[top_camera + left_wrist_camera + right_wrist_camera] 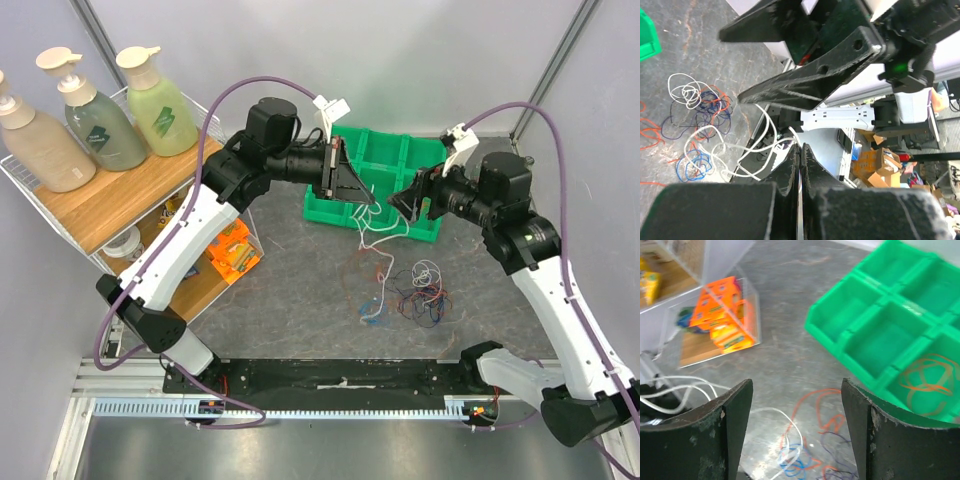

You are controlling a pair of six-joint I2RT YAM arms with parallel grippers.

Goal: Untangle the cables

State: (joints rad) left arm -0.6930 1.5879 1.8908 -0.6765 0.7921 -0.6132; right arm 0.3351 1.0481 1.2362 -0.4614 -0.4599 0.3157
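The grey mottled table (300, 290) carries a green tray (322, 212) at 12 o'clock. A loose tangle of cables (420, 295) lies near its centre, toward 4 o'clock. A clear box of orange packets (235, 250) sits at 9 o'clock.
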